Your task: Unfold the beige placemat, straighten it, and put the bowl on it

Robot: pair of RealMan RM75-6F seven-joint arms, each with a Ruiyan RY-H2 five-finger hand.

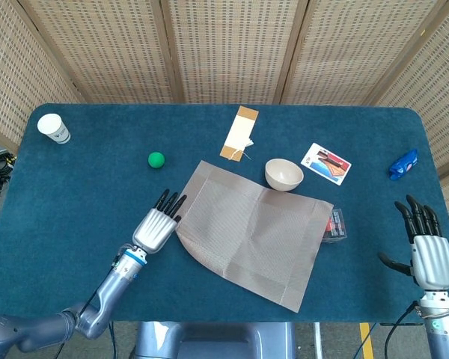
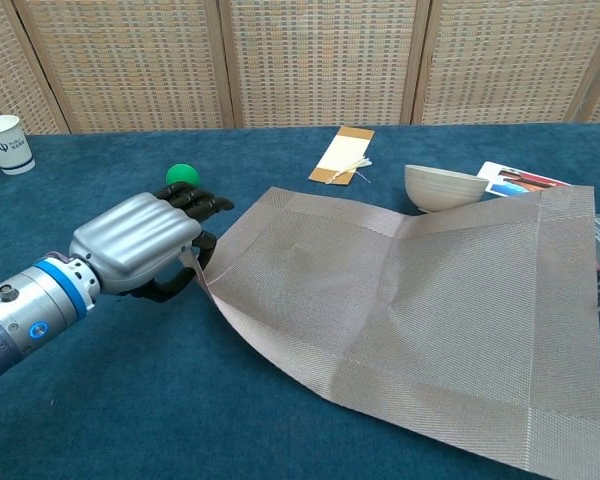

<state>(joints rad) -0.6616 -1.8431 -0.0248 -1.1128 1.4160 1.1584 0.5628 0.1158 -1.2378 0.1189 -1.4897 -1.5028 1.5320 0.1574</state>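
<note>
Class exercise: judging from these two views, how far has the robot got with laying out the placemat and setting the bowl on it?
Done: the beige placemat lies unfolded. In hand: the left hand grips its left edge, and it lies skewed and creased. Left: the bowl sits on the table at the mat's far edge, not on it. The right hand hangs open, holding nothing.
</note>
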